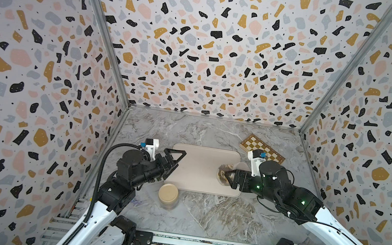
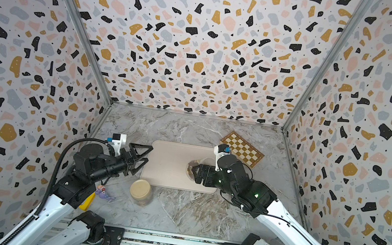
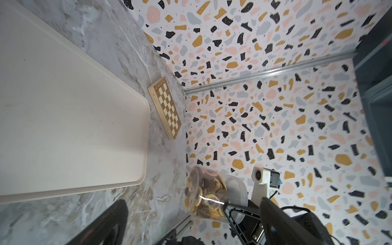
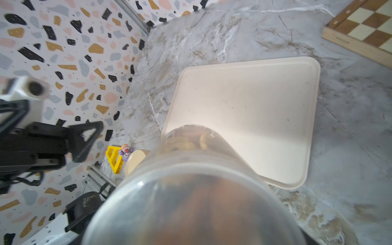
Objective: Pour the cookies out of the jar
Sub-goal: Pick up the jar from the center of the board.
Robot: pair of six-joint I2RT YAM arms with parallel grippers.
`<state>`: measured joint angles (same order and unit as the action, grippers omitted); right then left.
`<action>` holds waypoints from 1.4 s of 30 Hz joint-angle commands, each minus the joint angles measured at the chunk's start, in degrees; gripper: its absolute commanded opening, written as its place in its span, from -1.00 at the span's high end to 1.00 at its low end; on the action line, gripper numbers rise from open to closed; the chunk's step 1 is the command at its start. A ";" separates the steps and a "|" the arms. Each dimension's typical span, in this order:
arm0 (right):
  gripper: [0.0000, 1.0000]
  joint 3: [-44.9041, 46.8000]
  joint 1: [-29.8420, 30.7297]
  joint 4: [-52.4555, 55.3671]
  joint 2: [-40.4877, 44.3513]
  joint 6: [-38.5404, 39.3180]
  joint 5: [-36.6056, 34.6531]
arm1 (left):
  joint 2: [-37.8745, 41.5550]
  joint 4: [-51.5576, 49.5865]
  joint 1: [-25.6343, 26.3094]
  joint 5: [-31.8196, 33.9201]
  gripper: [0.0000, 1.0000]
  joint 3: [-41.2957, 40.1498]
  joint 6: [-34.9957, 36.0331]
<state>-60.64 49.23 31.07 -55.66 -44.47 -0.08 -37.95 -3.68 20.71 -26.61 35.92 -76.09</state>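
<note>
My left jaws [image 1: 178, 161] stand wide and empty at the left edge of the one cream tray [image 1: 201, 153], which is bare. One clear jar with a tan lid [image 1: 168, 192] on sits on the desk [image 1: 214, 218] just in front of that tray. Over the tray's right end my right jaws [image 1: 227, 177] clamp another clear jar [image 1: 221, 171], tipped on its side. The cookies [image 3: 204, 194] lie inside it, too many to count. One chessboard [image 1: 261, 147] lies behind.
</note>
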 commanded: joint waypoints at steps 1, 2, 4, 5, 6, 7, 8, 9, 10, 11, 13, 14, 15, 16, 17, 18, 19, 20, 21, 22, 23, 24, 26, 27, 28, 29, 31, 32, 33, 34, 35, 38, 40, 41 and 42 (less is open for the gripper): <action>-0.23 -3.73 -0.62 -9.78 0.56 1.32 5.01 | 2.26 13.87 1.97 3.79 -0.99 -0.66 -10.74; -0.23 -3.85 -0.63 -11.27 0.46 1.07 5.43 | 2.68 15.13 3.39 5.71 -0.98 -1.21 -10.59; -0.23 -3.69 -0.85 -14.53 0.26 0.17 7.14 | 2.43 21.28 5.81 7.40 -0.98 -3.28 -10.50; -0.23 -3.69 -1.02 -16.07 -0.04 -0.35 8.27 | 1.56 25.29 6.69 6.99 -0.98 -4.30 -10.21; -0.23 -3.89 -1.03 -17.40 -0.37 -0.72 9.45 | 0.67 27.56 7.18 6.27 -0.97 -5.01 -9.68; -0.23 -4.23 -0.98 -18.09 -0.80 -0.98 10.42 | -0.22 29.27 7.61 5.23 -0.97 -5.48 -9.08; -0.23 -4.52 -0.98 -18.78 -1.15 -1.31 11.34 | -1.37 30.91 7.84 3.37 -0.98 -6.01 -7.77; -0.23 -4.92 -1.02 -19.14 -1.36 -1.42 11.94 | -2.40 30.95 7.85 0.89 -0.98 -6.00 -5.34; -0.23 -5.20 -1.11 -19.20 -1.47 -1.58 12.52 | -2.91 29.97 7.86 -1.84 -1.00 -5.37 -2.54; -0.23 -5.62 -1.30 -19.18 -1.64 -1.46 13.35 | -3.05 28.38 8.00 -4.77 -0.99 -4.43 1.60; -0.23 -6.93 -2.04 -17.59 -2.07 -0.71 14.74 | -1.27 16.90 9.54 -6.42 -0.97 -0.73 13.35; -0.23 -8.35 -2.77 -16.10 -2.48 -0.01 15.86 | 0.17 7.38 10.99 -3.92 -1.00 2.20 20.62; -0.23 -9.59 -3.76 -14.63 -3.00 0.79 17.35 | 1.34 1.76 12.39 -0.92 -0.98 4.01 25.36; -0.23 -10.52 -4.85 -13.73 -3.45 1.16 19.28 | 1.95 -0.87 13.07 -0.05 -0.98 5.03 29.90; -0.23 -11.66 -6.32 -12.44 -4.25 1.53 21.47 | 2.15 -4.02 13.30 0.22 -0.98 6.32 33.01; -0.23 -12.39 -7.35 -11.71 -4.77 1.71 23.15 | 2.10 -6.26 13.39 0.60 -0.98 7.39 35.16; -0.23 -12.62 -8.00 -11.41 -5.05 1.91 24.31 | 1.92 -8.64 13.44 0.62 -0.98 7.94 36.64; -0.23 -13.10 -8.48 -10.94 -5.31 2.22 25.29 | 1.52 -10.10 13.52 0.14 -0.98 8.32 38.35; -0.23 -13.37 -8.83 -10.62 -5.38 2.52 26.13 | 0.93 -11.27 13.64 0.21 -0.99 8.61 39.50; -0.23 -13.48 -9.26 -10.59 -5.46 2.79 27.46 | 0.31 -12.20 13.89 0.12 -0.96 8.66 40.81; -0.23 -13.54 -9.54 -10.58 -5.51 2.84 28.53 | -0.13 -12.06 14.45 -0.36 -0.91 8.31 41.87; -0.23 -13.29 -9.74 -10.77 -5.35 2.89 29.26 | -0.32 -12.07 15.27 -0.07 -0.86 8.04 42.92; -0.22 -13.12 -10.06 -10.48 -5.03 3.53 30.55 | -0.12 -13.21 19.26 2.94 -0.69 7.74 47.81; -0.23 -13.31 -10.25 -9.53 -5.06 4.09 30.94 | 0.36 -14.35 21.32 5.54 -0.62 7.89 50.99; -0.23 -13.84 -10.75 -8.01 -5.27 4.81 31.24 | 0.99 -16.35 23.61 10.82 -0.59 8.29 54.38; -0.23 -14.27 -11.22 -6.46 -5.60 5.49 31.68 | 1.51 -18.66 25.78 16.18 -0.59 8.90 57.83; -0.23 -15.07 -11.80 -3.78 -6.44 6.35 32.15 | 2.18 -21.37 29.51 24.74 -0.46 9.85 66.01; -0.23 -15.34 -11.94 -2.62 -6.87 6.70 32.20 | 2.48 -21.72 31.45 28.26 -0.46 9.78 69.86; -0.23 -15.30 -11.93 -2.11 -7.15 6.96 32.52 | 2.45 -21.72 33.02 30.40 -0.46 9.81 73.15; -0.23 -15.02 -11.91 -1.76 -7.32 7.10 33.09 | 2.18 -21.32 34.71 32.80 -0.47 9.82 76.29; -0.23 -14.57 -11.86 -1.60 -7.35 7.11 33.54 | 1.94 -20.33 36.24 35.17 -0.48 9.62 78.87; -0.23 -12.87 -11.84 -1.75 -6.95 6.94 34.71 | 1.24 -16.05 39.44 33.39 -0.98 7.86 87.82; -0.23 -11.45 -11.86 -2.61 -6.36 6.54 36.12 | 0.56 -12.40 40.60 33.21 -0.98 7.10 90.75; -0.23 -10.38 -11.87 -3.39 -5.76 6.12 36.81 | 0.68 -9.76 40.58 32.97 -0.98 6.40 91.45; -0.23 -9.70 -11.82 -3.88 -5.31 5.88 37.34 | 1.23 -7.35 40.58 31.43 -0.98 5.46 92.24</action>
<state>-71.16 37.39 29.98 -63.72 -38.70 33.56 -37.04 -19.40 60.73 3.84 43.07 7.20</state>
